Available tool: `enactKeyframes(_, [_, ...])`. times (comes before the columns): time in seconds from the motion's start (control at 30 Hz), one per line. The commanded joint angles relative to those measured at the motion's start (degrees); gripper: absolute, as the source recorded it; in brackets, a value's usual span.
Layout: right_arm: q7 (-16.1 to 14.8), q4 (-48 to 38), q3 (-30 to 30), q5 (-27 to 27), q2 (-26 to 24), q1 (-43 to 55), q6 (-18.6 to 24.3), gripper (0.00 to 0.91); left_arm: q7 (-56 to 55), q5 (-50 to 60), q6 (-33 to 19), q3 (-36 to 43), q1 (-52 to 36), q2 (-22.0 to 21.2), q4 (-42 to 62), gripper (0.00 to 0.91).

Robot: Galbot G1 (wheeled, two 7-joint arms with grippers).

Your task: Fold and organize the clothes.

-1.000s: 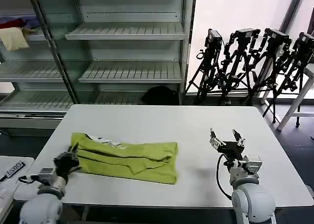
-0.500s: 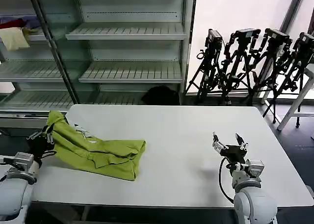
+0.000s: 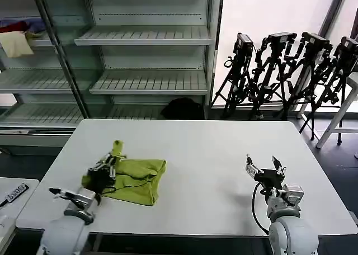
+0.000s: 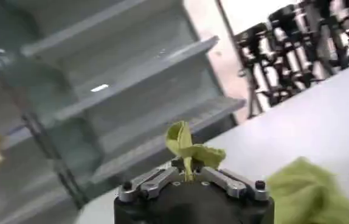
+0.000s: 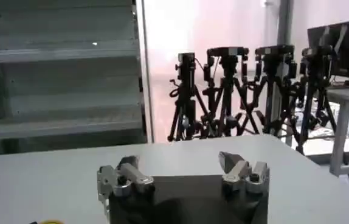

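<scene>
Left gripper (image 3: 106, 166) pinching T-shirt (image 3: 137, 179) on table (image 3: 212, 154); wrist view reveals the clamped tuft (image 4: 190, 146). Right gripper (image 3: 265, 166) parked wide, empty.

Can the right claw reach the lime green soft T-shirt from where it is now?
Probably yes, with a long reach: bare white table lies between the open right claw and the lime green soft T-shirt, which the left claw holds by a fold.

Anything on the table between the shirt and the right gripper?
Nothing: in the head view, bare white table separates the lime shirt from the right gripper.
</scene>
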Motion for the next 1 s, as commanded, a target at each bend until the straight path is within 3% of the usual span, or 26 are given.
enactKeyframes(0.03, [0.0,-0.2,-0.1,-0.2,0.2,-0.1,0.1,0.907,-0.8,1.9,2.4,10.4,0.3,-3.2,-0.8,0.0])
enactKeyframes(0.37, [0.0,-0.3,-0.7,-0.7,0.6,0.4,0.0,0.907,-1.6,1.1,4.8,12.7,-0.3,-5.0,2.0,0.01])
enactKeyframes(0.4, [0.0,-0.3,-0.8,-0.7,0.6,0.4,0.0,0.907,-2.0,1.4,5.2,12.9,-0.3,-5.1,2.2,0.715])
enactKeyframes(0.43, [0.0,-0.3,-0.8,-0.8,0.6,0.4,0.0,0.907,-2.4,1.7,5.4,13.1,-0.4,-5.3,2.5,0.907])
enactKeyframes(0.77, [0.1,-0.1,-1.6,-1.5,0.9,0.2,0.1,0.907,-5.1,-1.2,8.1,16.0,-1.0,-7.6,2.9,0.907])
enactKeyframes(1.0, [0.1,0.5,-1.9,-2.1,1.0,0.0,0.0,0.907,-8.3,-9.2,10.4,18.5,-1.2,-9.6,3.2,0.907])
